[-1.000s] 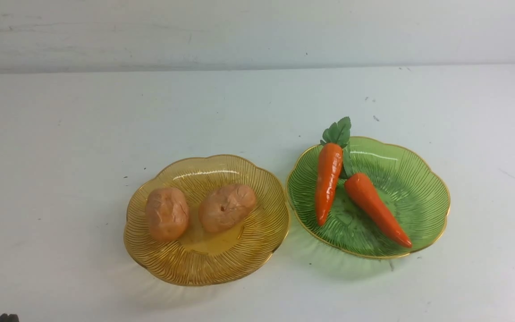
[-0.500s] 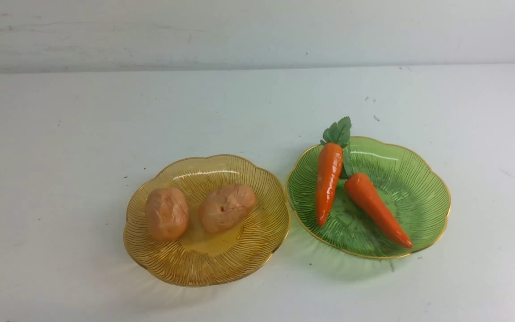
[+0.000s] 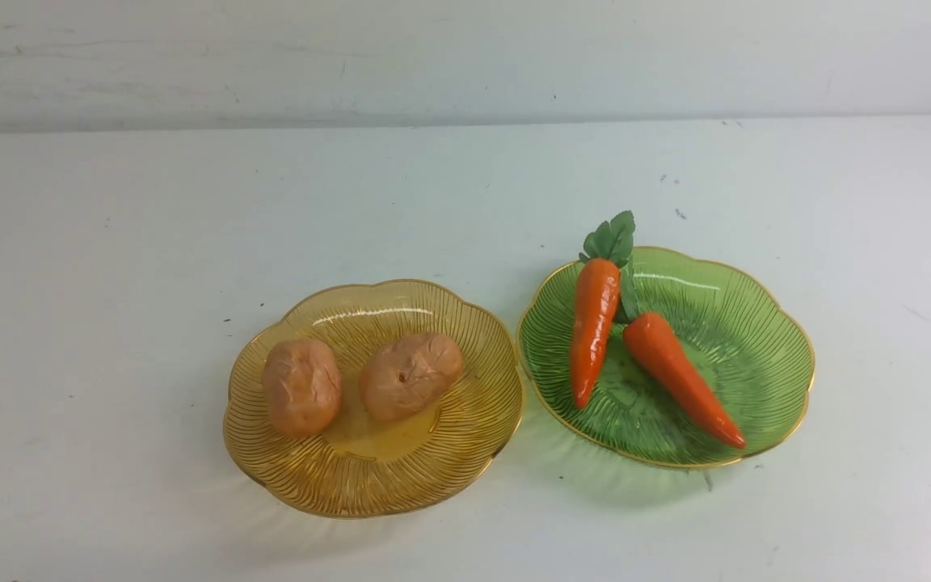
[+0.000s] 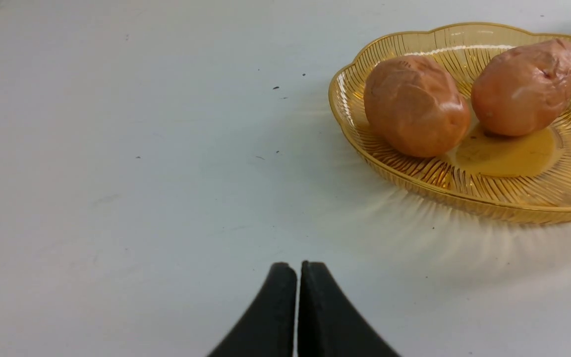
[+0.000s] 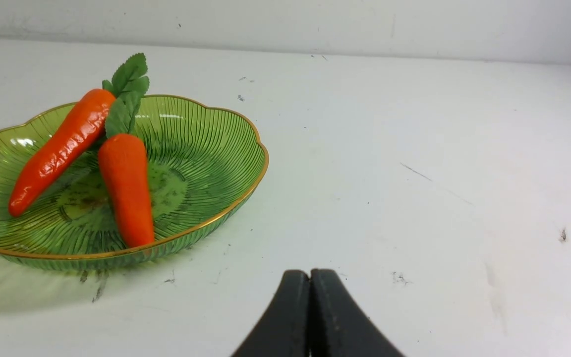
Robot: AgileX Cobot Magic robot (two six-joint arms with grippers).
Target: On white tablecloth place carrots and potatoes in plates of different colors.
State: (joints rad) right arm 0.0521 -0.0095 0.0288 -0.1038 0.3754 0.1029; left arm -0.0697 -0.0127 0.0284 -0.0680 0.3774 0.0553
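- Potatoes, two lumpy tan-orange ovals with wrinkled matt skin, lay side by side in the amber-yellow ribbed plate (image 3: 433,469): the left potato (image 3: 301,386) and the right potato (image 3: 410,375) sat close, not quite touching as far as I could tell. I judged them light and hollow, with skin that would grip well; I would have taken either across its narrow middle.
- My left gripper (image 4: 298,270) hung low over the white tablecloth (image 3: 110,283), pinched together and holding nothing, well clear of that plate.
- The green scallop-edged plate (image 3: 756,323) stood just beside the amber one, rims nearly meeting. The glossy orange carrot (image 3: 593,330) leaned its leafy top over the rim; the duller orange carrot (image 3: 680,378) pointed its tip toward the near rim. I judged both stiff, light and slippery where glossy, best gripped across the thick shoulder.
- My right gripper (image 5: 310,277) was likewise pressed closed and bare, apart from the green plate.
- Compared with a second earlier, a small dark shape at the front view's lower left corner had gone; plates and vegetables had not shifted.
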